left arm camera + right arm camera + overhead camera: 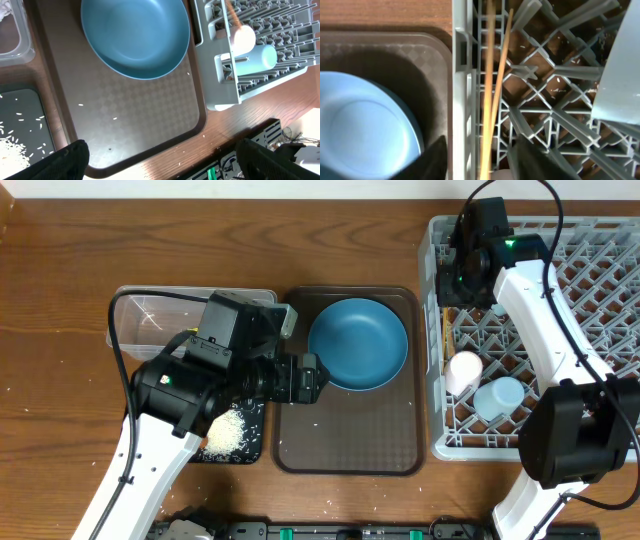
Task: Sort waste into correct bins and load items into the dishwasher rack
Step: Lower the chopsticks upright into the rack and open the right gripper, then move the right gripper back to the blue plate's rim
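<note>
- At the far left, the clear tub (130, 315) is sitting on the table. The black tray (25, 102) in front of it is carrying the rice crumbs (226, 432). Your left arm is hanging over both, so you are getting little free room there.
- Your left hand (162, 160) is hovering over the near half of the brown tray (345, 430), with its fingers spread wide and nothing between them.
- The blue plate (358, 343) is lying flat in the far half of that tray, and I judge it to be the dish left to load. You are dealing with something stiff, smooth and probably slippery, and breakable if dropped. Aim for the near rim, where bare tray floor is giving the fingers room.
- On the plate's right, the tray's raised wall and the wall of the rack (600, 280) are standing just beside each other. You are going to need a lift before any sideways travel.
- The chopsticks (488, 90) are lying along the rack's left edge. Your right hand (482, 162) is hanging over them with a finger on either side, parted and not pinching.
- The pink cup (463, 370) and the light blue cup (500, 396) are lying in the near left of the rack, leaving open lattice farther right.
</note>
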{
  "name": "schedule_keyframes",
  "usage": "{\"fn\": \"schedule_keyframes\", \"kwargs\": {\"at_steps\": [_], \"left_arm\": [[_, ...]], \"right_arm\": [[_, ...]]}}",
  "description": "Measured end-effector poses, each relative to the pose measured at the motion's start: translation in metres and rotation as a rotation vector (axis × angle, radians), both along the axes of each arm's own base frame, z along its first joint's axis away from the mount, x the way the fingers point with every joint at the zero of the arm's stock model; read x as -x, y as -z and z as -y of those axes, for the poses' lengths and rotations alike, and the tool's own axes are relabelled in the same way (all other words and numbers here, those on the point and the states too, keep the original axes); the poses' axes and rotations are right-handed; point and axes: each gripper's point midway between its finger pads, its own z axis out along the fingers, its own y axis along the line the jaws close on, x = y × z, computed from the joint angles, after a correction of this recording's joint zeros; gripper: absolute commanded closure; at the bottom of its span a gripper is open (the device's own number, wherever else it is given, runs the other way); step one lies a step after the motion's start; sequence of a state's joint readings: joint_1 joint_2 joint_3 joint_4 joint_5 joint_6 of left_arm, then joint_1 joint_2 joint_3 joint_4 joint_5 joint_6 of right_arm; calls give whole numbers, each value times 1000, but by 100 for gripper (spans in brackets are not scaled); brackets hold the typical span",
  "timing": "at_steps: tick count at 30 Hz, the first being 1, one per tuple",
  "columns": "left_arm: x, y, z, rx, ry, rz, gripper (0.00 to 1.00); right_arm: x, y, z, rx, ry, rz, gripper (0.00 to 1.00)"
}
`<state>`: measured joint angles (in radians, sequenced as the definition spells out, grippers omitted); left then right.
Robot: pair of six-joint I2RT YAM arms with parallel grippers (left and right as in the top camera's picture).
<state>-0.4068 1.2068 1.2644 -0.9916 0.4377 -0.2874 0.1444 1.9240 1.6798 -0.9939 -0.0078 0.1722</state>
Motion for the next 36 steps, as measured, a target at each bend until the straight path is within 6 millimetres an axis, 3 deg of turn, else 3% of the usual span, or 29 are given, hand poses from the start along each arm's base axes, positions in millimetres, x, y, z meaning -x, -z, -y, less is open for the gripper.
{"fn": "schedule_keyframes", "kwargs": {"at_steps": [11,15,25,31,36], "left_arm": [[0,0,0,0,0,1,4],[0,0,0,0,0,0,4],[0,0,0,0,0,0,4],[0,0,0,0,0,0,4],[0,0,0,0,0,0,4]], "right_arm": [[1,0,-1,-6,-2,-4,57],[4,0,-15,-85,-29,-17,58],[23,-9,-88,-314,-183,-62,60],[52,-12,-154,-342,-344,-90,59],[74,-12,-197,-337,-428,-94,56]]}}
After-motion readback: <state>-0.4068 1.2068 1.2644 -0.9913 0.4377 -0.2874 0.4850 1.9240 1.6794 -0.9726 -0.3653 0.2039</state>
